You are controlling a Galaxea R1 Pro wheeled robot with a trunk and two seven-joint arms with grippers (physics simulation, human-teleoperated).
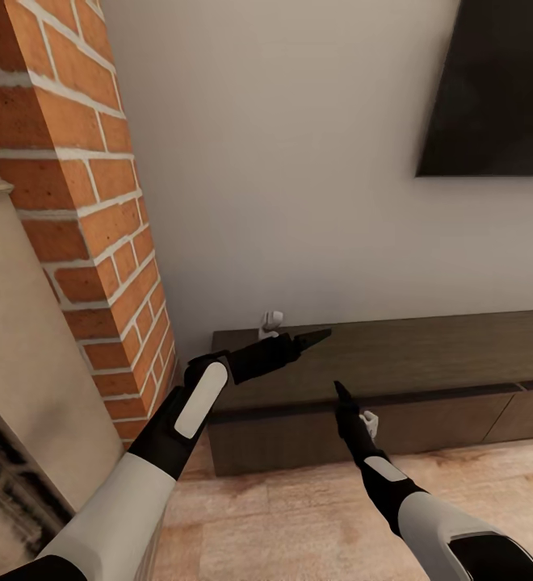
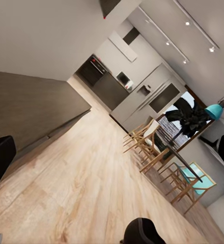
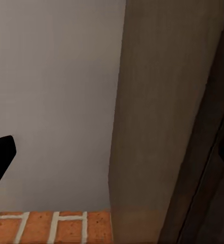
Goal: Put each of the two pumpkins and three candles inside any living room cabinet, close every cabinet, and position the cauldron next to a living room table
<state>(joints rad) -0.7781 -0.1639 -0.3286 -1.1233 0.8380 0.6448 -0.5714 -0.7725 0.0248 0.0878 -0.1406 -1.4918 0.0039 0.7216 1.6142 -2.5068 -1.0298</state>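
The long, low dark-brown cabinet (image 1: 396,363) runs along the white wall, and its drawer fronts look shut. My left gripper (image 1: 319,335) hovers in front of the cabinet's left end, pointing right. In the left wrist view its fingers (image 2: 0,157) stand wide apart with nothing between them, above the floor beside the cabinet (image 2: 35,107). My right gripper (image 1: 341,391) points up in front of the cabinet's face. It is open and empty in the right wrist view, close to the cabinet (image 3: 158,127). The pumpkins, candles, cauldron and coffee table are out of view.
A red brick column (image 1: 81,202) and fireplace surround (image 1: 8,484) stand close on the left. A dark TV (image 1: 501,89) hangs above the cabinet. A wood floor (image 1: 299,516) lies in front. Far off are a dining table with chairs (image 2: 163,152) and kitchen cupboards (image 2: 109,86).
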